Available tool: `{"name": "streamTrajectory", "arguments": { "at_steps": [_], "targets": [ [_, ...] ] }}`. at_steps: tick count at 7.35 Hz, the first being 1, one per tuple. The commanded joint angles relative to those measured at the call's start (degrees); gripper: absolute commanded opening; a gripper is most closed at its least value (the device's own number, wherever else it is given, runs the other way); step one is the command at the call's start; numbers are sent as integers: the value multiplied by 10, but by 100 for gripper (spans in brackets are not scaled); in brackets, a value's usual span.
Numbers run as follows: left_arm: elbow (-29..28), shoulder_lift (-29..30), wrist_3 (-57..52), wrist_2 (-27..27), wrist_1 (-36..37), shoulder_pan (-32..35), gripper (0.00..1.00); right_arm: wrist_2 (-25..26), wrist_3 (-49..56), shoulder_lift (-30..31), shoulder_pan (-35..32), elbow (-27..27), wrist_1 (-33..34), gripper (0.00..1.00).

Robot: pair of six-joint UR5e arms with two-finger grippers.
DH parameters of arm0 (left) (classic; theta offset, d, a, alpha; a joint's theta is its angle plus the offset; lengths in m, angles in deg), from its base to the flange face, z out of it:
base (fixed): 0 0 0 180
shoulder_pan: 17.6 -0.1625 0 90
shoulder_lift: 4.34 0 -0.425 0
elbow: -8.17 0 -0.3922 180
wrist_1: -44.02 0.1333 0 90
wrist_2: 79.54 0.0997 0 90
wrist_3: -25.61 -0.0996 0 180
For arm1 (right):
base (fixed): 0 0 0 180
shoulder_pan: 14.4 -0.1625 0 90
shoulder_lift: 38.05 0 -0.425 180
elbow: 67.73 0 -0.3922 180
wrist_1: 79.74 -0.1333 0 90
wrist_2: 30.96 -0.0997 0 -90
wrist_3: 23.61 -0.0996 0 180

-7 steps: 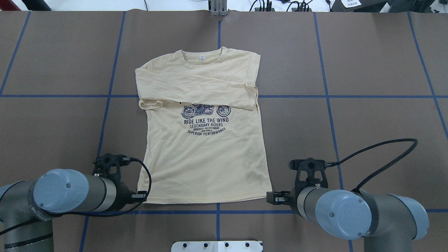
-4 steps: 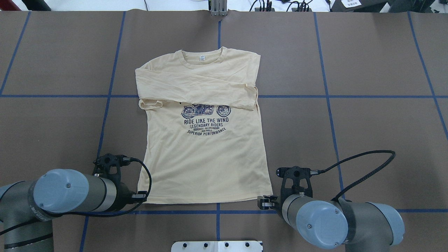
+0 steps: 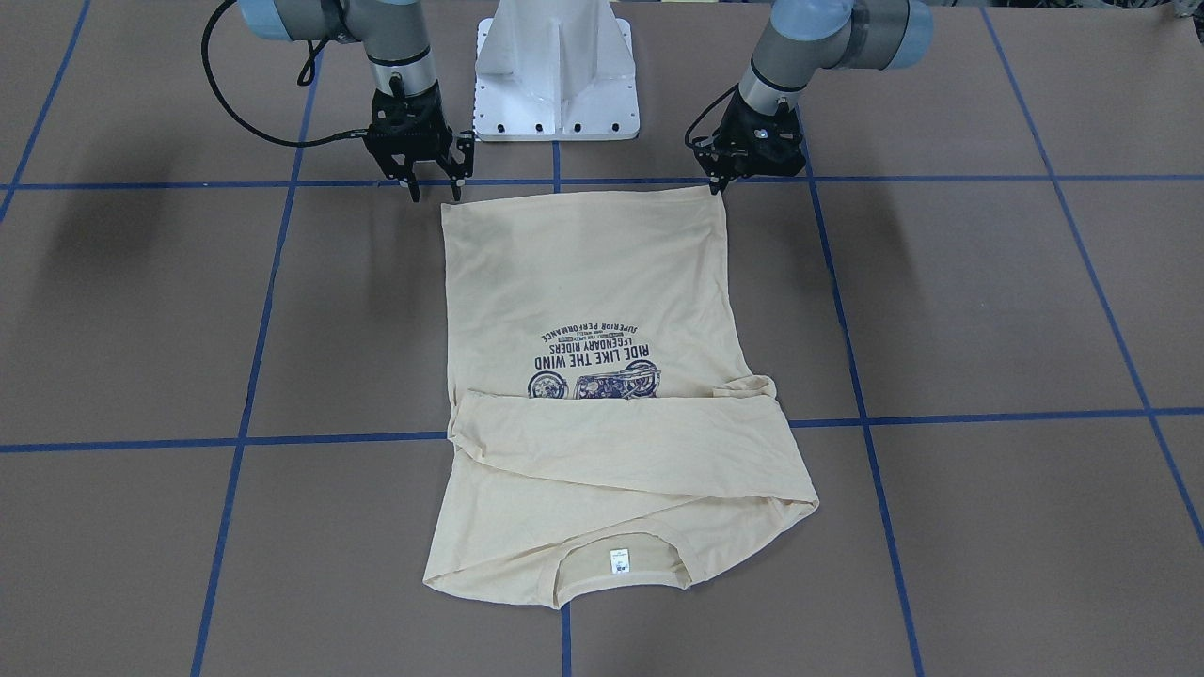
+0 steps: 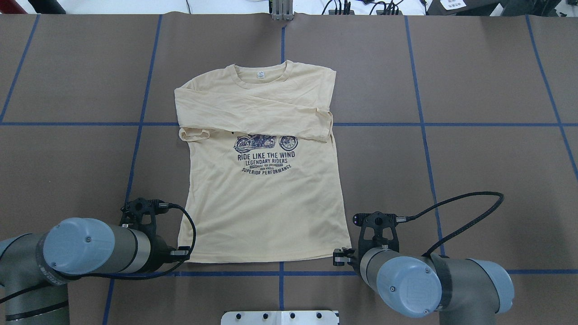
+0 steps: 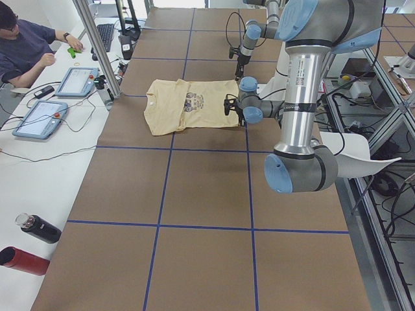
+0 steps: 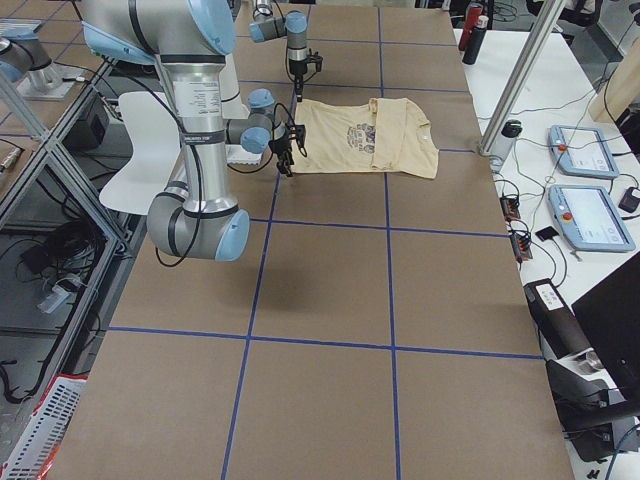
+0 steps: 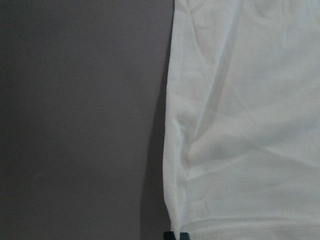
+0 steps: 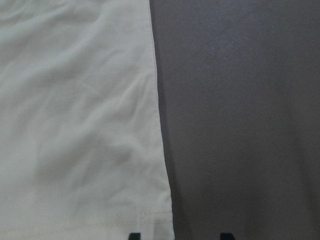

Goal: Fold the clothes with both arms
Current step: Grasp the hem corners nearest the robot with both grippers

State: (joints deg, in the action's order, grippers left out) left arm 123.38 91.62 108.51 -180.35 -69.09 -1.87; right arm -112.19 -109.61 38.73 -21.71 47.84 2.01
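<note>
- Progress first: the long-sleeved T-shirt (image 4: 262, 203) lies flat and face up in the middle of the brown table (image 4: 474, 158), collar away from the robot and hem (image 4: 266, 258) along the near blue tape line (image 4: 316, 273)
- Both sleeves (image 4: 253, 115) are already laid across the chest, just above the motorcycle print (image 4: 265, 155), so I count the sleeve folds as done
- The body is at full length with no crosswise fold, and the neck label (image 4: 260, 75) is uncovered; that fold is what remains, and perhaps one more after it
- My left gripper (image 3: 719, 184) sits at the hem corner on its side, low on the table; its fingers are drawn together on the cloth edge, and I read that as a pinch on the corner, and the wrist camera shows both dark tips with the cloth edge between them
- My right gripper (image 3: 435, 188) hangs at the other hem corner with its fingers spread wide; in the right wrist view the two fingertips (image 8: 133, 236) straddle the side seam, one over cloth and one over bare table, and nothing is gripped
- My judgement of the step in hand: securing the second corner, so that both arms can carry the hem up towards the collar together
- One risk I see: thin knit could slip out if the right fingers close on too little fabric
</note>
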Motion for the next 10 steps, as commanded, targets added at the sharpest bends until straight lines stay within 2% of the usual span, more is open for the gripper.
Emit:
{"name": "streamTrajectory", "arguments": {
  "at_steps": [1, 3, 7, 9, 10],
  "targets": [
    [0, 0, 1, 0, 0, 0, 0, 6, 1, -10, -1, -6, 0, 48],
    [0, -1, 1, -1, 1, 0, 0, 13, 1, -31, -3, -26, 0, 47],
    [2, 0, 1, -1, 0, 0, 0, 16, 2, -29, -5, -28, 5, 47],
    [4, -1, 1, -1, 0, 0, 0, 16, 2, -29, -3, -28, 6, 36],
    [4, -1, 1, -1, 0, 0, 0, 16, 2, -29, -3, -29, 6, 34]
  ]
}}
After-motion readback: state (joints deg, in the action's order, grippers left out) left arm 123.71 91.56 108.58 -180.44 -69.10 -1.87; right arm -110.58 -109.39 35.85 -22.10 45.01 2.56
